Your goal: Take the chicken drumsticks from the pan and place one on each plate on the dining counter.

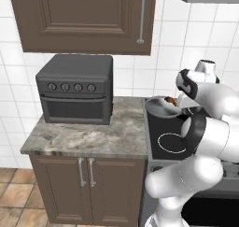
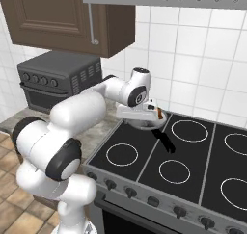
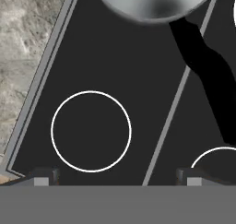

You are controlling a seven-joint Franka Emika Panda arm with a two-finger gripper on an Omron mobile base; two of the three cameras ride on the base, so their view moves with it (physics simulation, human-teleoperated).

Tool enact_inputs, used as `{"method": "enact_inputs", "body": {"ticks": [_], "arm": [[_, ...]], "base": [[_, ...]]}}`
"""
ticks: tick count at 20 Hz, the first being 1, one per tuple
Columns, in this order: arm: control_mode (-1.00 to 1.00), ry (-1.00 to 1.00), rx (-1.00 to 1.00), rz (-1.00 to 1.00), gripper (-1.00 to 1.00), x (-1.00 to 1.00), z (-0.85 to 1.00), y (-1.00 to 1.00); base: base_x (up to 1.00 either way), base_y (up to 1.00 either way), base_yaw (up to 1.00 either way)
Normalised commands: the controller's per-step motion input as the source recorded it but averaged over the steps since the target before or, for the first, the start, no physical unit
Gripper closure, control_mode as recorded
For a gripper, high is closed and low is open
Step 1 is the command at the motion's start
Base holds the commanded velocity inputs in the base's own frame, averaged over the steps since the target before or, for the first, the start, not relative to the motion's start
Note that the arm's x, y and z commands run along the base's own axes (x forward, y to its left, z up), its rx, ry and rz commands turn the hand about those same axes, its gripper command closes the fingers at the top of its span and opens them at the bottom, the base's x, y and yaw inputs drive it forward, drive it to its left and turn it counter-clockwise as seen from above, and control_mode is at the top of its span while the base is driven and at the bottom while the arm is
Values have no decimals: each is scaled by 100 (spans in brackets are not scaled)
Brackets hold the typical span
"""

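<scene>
A: How does the end effector (image 3: 115,174) stand?

B: Released. In the hand view its two dark fingertips (image 3: 44,176) rise far apart at the bottom, with bare black cooktop (image 3: 92,57) between them. Nothing is held and nothing touched.

A: And where is the pan (image 2: 144,120)?

B: At the back left of the cooktop, close to the marble worktop (image 1: 88,135). The right base view shows its long dark handle (image 2: 164,140) running forward over the glass, toward the front burner rings. The hand sits in front of the pan there, and a small brown and pale patch shows at its edge, probably a chicken drumstick (image 2: 158,113), though it is too small to be sure.

A: Does the left base view help?

B: Somewhat. It shows a brown lump in the pan's bowl, the drumstick (image 1: 172,101), just beside the wrist. The arm hides the rest of the bowl, so I cannot tell how many lie there.

A: What does the hand view add?

B: The pan's grey underside rim at the top, the black handle crossing down the right side, and one white burner ring (image 3: 91,131) below the hand. It also catches a strip of the worktop at the left. The base views alone show the dark toaster oven (image 1: 74,88) on that worktop, under the brown wall cabinet (image 1: 84,18).
</scene>
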Motion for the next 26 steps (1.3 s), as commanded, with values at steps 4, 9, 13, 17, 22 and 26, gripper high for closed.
{"method": "enact_inputs", "body": {"ticks": [4,9,13,17,22,26], "arm": [[-100,-8,1,7,-100,68,-1,0],[-100,0,0,0,-100,69,-3,0],[-100,0,0,1,-100,56,-14,-4],[-100,0,0,8,-100,43,-21,-16],[-100,0,0,18,-100,36,-23,-22],[-100,0,0,20,-100,42,-20,-13]], "base": [[0,0,0],[0,0,0],[0,0,0],[0,0,0],[0,0,0],[0,0,0]]}}
